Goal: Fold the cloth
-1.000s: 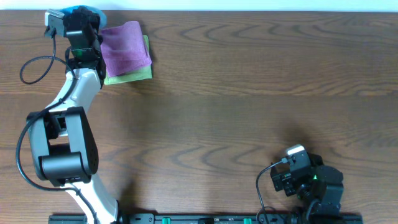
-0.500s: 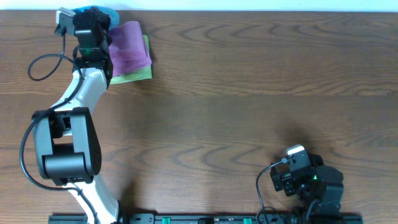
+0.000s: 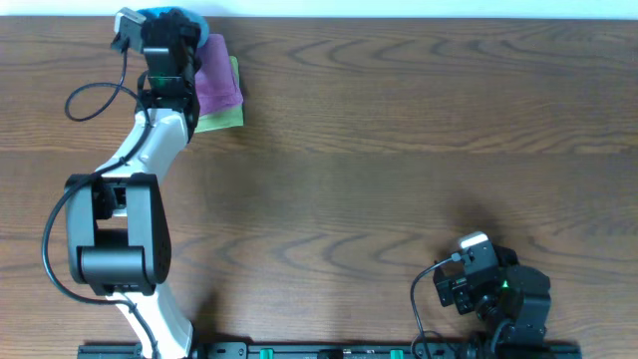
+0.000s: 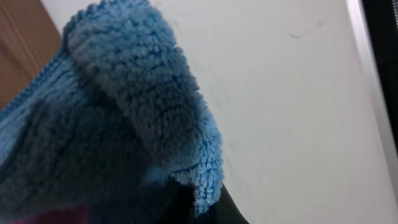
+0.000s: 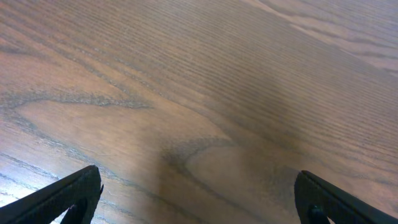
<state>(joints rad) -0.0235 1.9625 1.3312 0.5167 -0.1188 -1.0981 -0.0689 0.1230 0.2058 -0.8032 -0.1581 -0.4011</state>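
Observation:
The cloth [image 4: 124, 112] is sky-blue and fluffy, and it fills the left half of the left wrist view, bunched with one edge hanging down. Overhead, only a strip of the cloth [image 3: 191, 18] shows at the table's far left edge, beside the wrist. My left gripper [image 3: 169, 28] is shut on the cloth, and its dark finger [image 4: 217, 211] shows just under the hanging hem. My right gripper [image 5: 199, 196] stands open over bare wood at the near right, also seen from overhead [image 3: 477, 274], with nothing between its fingers.
A folded pink cloth [image 3: 221, 85] lies on a folded light green cloth [image 3: 224, 118] just right of the left wrist. A white surface [image 4: 298, 93] runs beyond the table's far edge. A black cable [image 3: 95, 95] loops left of the left arm.
The left arm has swung to the right along the far edge, carrying the blue cloth, and now covers the pink cloth's left part. The right arm has not moved.

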